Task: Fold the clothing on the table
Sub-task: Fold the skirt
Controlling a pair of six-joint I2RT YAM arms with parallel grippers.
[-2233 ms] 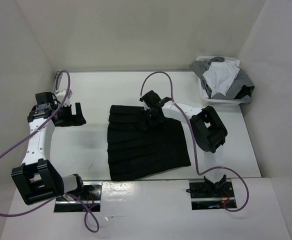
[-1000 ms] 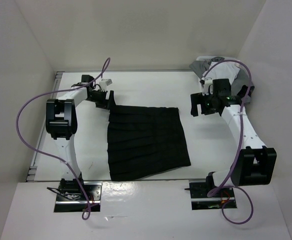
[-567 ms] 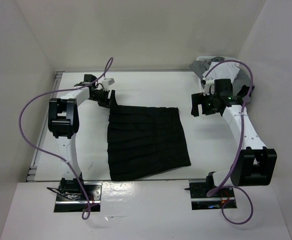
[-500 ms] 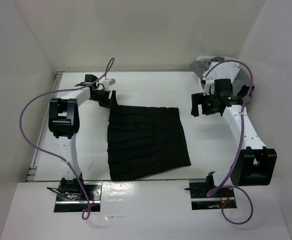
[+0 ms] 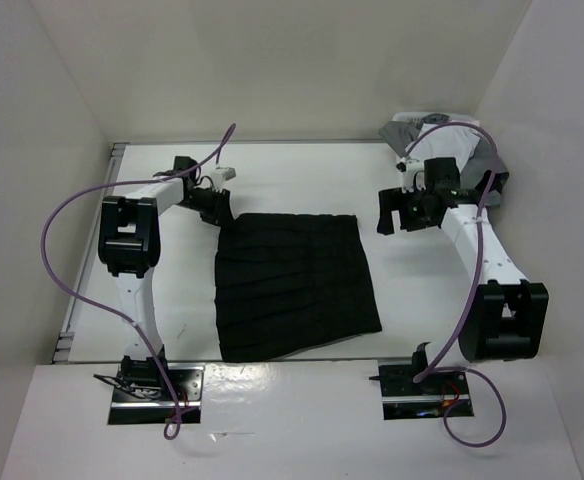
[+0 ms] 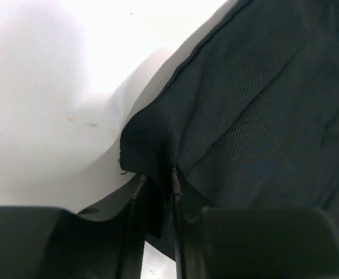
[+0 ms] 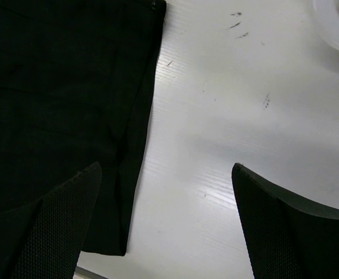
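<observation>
Left tool (image 6: 156, 185) has just clamped the eleven-o'clock corner of the pleated black skirt (image 5: 292, 285), lying flat on the bench (image 5: 172, 290); right tool (image 5: 394, 212), jaws apart, hovers near the one-o'clock corner, so the fold looks ready to begin.

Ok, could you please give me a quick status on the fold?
Left gripper shut on the clothing, far-left corner. Right gripper open above its right edge. Clothing flat, unfolded; nothing on it.
</observation>
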